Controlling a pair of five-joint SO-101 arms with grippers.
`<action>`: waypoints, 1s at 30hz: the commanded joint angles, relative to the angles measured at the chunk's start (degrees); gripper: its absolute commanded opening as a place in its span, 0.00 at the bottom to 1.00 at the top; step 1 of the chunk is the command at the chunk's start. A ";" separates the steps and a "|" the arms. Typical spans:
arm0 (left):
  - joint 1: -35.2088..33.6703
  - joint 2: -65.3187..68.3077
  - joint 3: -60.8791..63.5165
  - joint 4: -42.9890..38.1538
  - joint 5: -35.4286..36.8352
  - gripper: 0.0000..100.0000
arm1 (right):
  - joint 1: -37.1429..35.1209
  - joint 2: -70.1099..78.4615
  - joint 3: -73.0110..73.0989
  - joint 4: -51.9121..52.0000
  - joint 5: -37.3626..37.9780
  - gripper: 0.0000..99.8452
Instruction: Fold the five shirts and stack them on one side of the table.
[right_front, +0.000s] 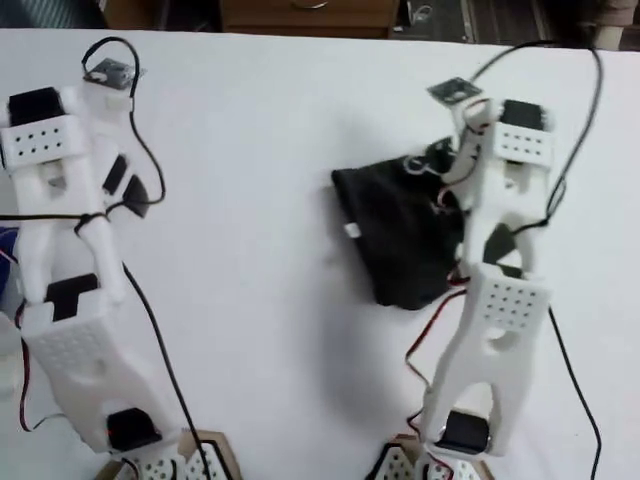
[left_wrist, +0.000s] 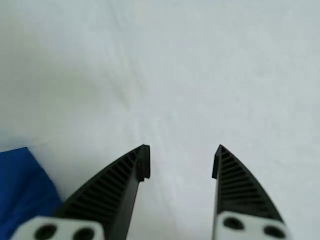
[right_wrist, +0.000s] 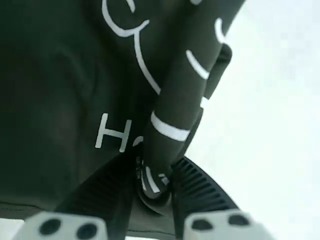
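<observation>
Two arms side by side at white table. Left gripper released: black ribbed fingers spread wide, nothing between them, hanging over bare white surface. Close to one finger, a piece of blue cloth lying flat on the table, not touching the gripper. Right gripper clenched on black shirt, a thick fold of fabric pinched between both fingers, with white printed lines and letters on it. Seen from the high view, shirt showing as a folded dark rectangle on right half of the table, toward the far side, partly hidden under right arm and its red and black wires. Small white tag at the shirt's edge, on the side facing left arm – well apart from that arm.
</observation>
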 joint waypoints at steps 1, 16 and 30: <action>1.67 -0.53 -0.57 -0.26 0.35 0.23 | 5.41 -5.14 -0.09 0.04 0.79 0.02; 2.90 -0.53 -0.13 0.18 0.44 0.23 | 22.99 -5.49 -0.70 -1.45 9.67 0.02; 2.64 -0.79 -0.13 0.97 0.44 0.23 | 26.77 -4.97 -5.27 -8.31 13.36 0.02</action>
